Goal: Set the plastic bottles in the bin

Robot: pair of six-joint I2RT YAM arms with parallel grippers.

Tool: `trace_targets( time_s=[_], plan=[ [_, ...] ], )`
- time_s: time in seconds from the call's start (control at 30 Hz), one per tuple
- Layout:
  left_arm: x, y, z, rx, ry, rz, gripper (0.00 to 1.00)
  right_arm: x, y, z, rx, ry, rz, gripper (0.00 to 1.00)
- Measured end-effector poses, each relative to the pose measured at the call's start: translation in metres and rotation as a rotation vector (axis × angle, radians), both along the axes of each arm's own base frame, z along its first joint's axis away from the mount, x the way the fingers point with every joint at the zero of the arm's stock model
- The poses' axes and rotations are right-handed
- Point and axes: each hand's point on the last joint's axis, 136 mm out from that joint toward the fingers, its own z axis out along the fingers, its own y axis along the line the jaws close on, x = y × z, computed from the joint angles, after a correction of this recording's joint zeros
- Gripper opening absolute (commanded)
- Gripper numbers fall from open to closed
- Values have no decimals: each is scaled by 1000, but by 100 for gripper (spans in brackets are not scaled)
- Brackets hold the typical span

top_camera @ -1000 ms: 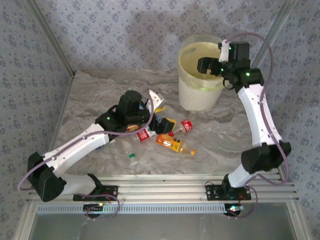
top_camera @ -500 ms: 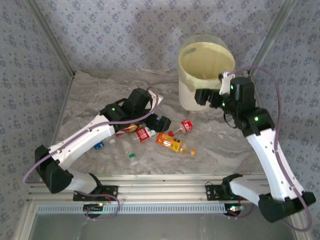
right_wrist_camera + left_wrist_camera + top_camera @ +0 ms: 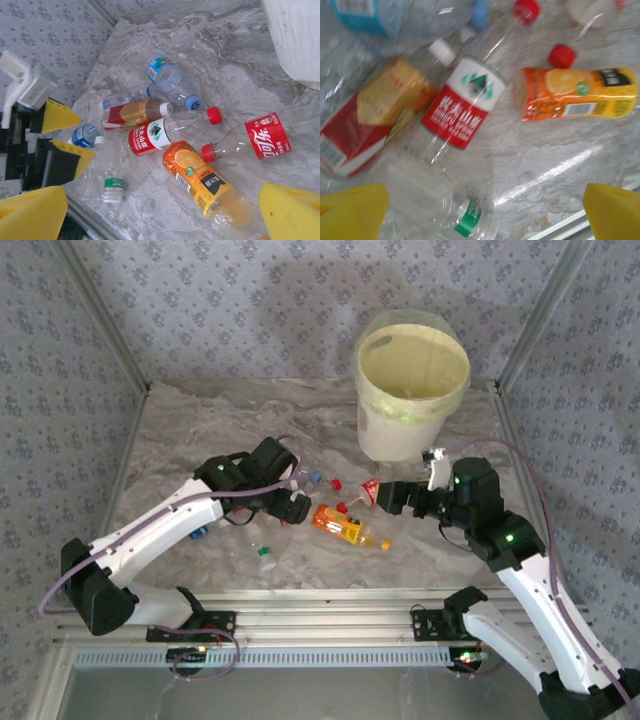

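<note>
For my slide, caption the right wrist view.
Open right end effector facing clear plastic bottles scattered on the grey marbled table.

A grey-and-cream marbled table [image 3: 200, 430] spans the scene. Walls [image 3: 250, 310] papered in a grey-blue floral pattern close it in on the left, far and right. A metal post [image 3: 105, 315] slants at the far-left corner, a second post [image 3: 547, 310] at the far-right. Ribbed aluminium rails [image 3: 330, 602] run along the near edge.

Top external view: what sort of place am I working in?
Likely a staged robot test cell, not a home: a marble-look table boxed by aluminium posts and patterned backdrop walls, holding a lined bin and strewn plastic bottles.
</note>
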Motion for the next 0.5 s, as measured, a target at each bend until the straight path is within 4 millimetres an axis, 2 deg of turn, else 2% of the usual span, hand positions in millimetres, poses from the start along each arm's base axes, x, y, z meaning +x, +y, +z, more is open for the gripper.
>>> trace_targets(
  time_s=[0.1,0.33,0.5],
  plan=[
    [-7,23,-14,42,49,144,99,-5,3,-6,12,15,12,100],
    [-27,82,-29,39,113,461,97,-7,10,-28,12,65,29,100],
    [-52,113,-58,38,191,617,95,-8,14,-35,18,73,40,100]
  ],
)
